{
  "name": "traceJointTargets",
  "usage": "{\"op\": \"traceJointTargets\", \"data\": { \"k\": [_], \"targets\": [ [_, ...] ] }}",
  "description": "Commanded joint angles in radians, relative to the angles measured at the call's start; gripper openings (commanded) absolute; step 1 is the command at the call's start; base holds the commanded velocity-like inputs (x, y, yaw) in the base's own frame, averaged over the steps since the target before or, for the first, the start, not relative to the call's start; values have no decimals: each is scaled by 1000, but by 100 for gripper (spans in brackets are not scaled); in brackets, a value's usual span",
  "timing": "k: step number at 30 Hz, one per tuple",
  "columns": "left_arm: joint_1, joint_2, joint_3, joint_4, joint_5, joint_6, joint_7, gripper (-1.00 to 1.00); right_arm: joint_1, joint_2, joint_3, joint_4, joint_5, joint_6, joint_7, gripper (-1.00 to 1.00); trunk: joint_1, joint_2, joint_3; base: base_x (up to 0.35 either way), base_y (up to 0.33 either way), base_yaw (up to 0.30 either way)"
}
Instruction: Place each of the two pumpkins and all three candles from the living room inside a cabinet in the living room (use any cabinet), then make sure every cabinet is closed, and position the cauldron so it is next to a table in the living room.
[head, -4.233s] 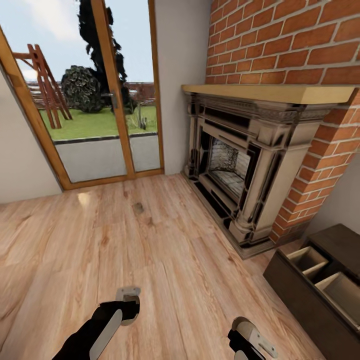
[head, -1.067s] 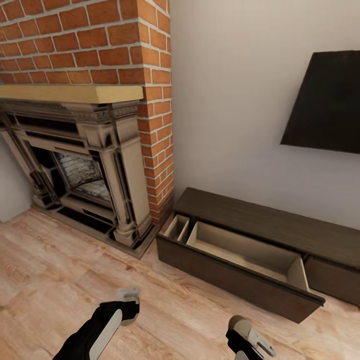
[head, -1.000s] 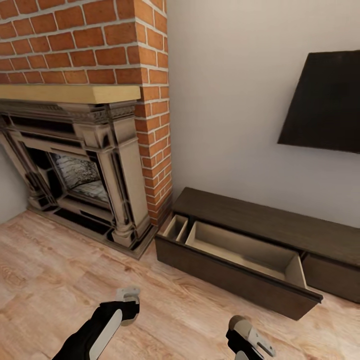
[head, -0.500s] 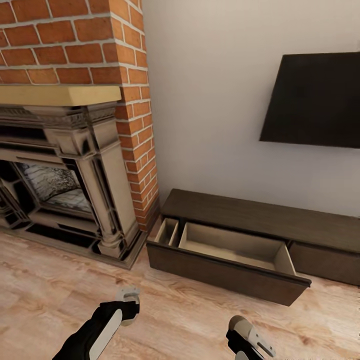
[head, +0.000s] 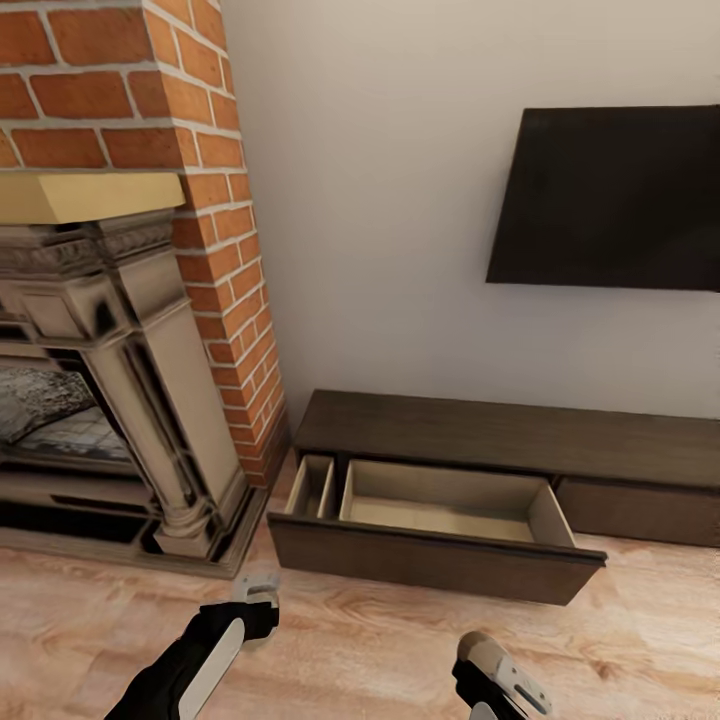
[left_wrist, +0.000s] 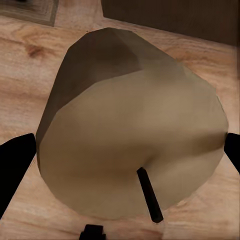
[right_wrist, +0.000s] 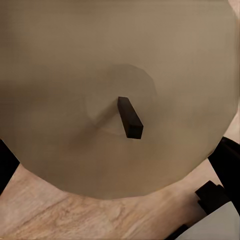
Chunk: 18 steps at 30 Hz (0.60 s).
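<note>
The cabinet is a long, low dark-brown unit against the wall, with its wide drawer pulled out and showing a bare pale interior. My left gripper hangs low over the floor in front of it, shut on a beige candle with a dark wick, black fingers at either side. My right gripper is shut on a second candle, which sits close against the right wrist camera. The pumpkins, cauldron and table are out of view.
An ornate fireplace with a brick chimney stands to the left of the cabinet. A dark screen hangs on the wall above it. A closed drawer front lies right of the open one. Wood floor lies between me and the drawer.
The camera has swung right: the glass door left the picture, the fireplace slid to the left edge, and the cabinet came to the middle. Both arms hold the same pose.
</note>
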<state>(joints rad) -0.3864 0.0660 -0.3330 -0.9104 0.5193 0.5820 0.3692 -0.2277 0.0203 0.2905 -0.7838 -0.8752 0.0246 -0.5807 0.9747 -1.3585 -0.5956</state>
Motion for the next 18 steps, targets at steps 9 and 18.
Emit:
{"op": "traceJointTargets", "data": {
  "k": [9,18],
  "targets": [
    [-1,2,-4,-2,8,1,11,-100,-1,0,2,-2,-2,3,-7,-100,0,-1,-1,259,158,-270],
    [-1,2,-4,-2,8,1,11,-100,-1,0,2,-2,-2,1,-7,-100,0,-1,-1,249,14,-136]
  ]
}}
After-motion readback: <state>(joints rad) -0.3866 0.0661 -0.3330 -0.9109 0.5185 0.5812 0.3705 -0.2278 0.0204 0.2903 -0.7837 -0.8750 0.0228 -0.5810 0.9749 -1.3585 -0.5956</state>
